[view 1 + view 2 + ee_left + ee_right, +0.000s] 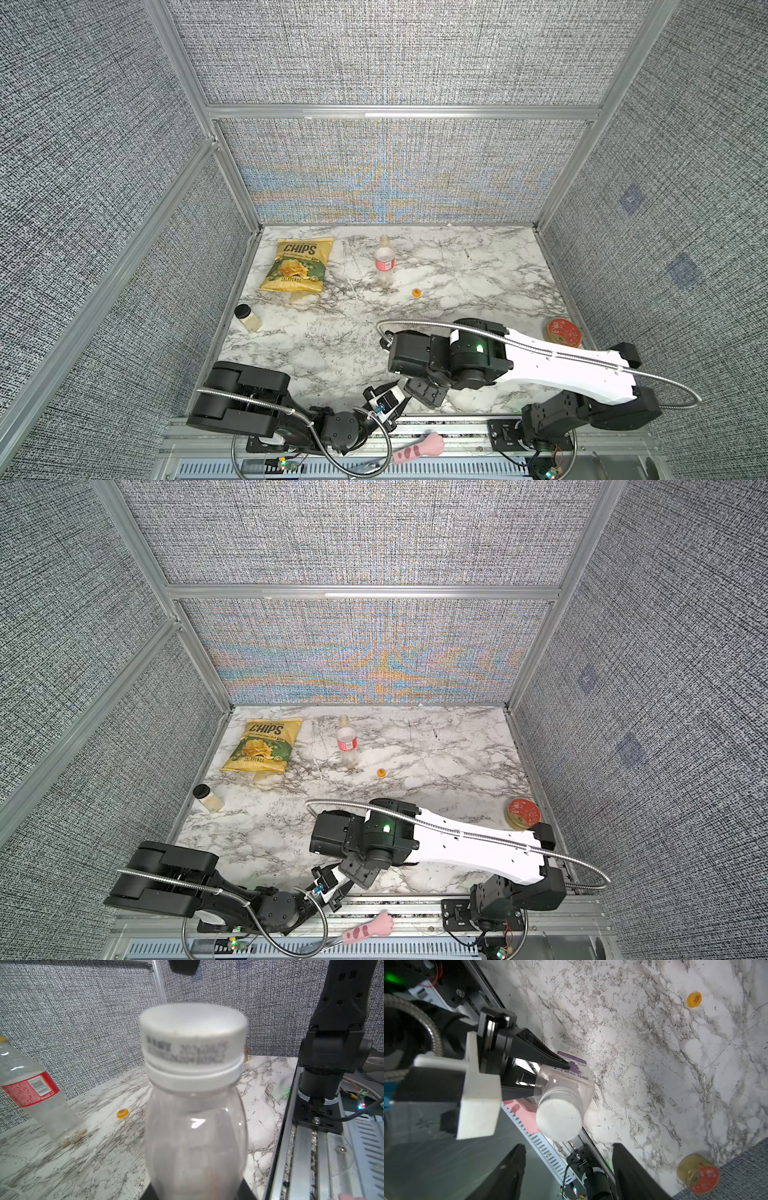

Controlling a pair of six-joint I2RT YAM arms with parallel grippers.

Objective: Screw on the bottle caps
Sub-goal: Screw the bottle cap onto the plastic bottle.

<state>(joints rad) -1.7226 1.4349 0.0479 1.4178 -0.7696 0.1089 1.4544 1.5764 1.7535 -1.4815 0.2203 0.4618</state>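
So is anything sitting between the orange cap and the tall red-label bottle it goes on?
Nothing visible does. The orange cap lies on the bare marble table beside the red-label bottle; the chips bag sits on the bottle's opposite side.

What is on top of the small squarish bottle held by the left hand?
The white cap sits on the bottle neck. It covers the threads, so how far it is screwed down cannot be seen.

both top views: overhead, whole table [457, 266] | wrist views: close, sharing white cap [193, 1024]
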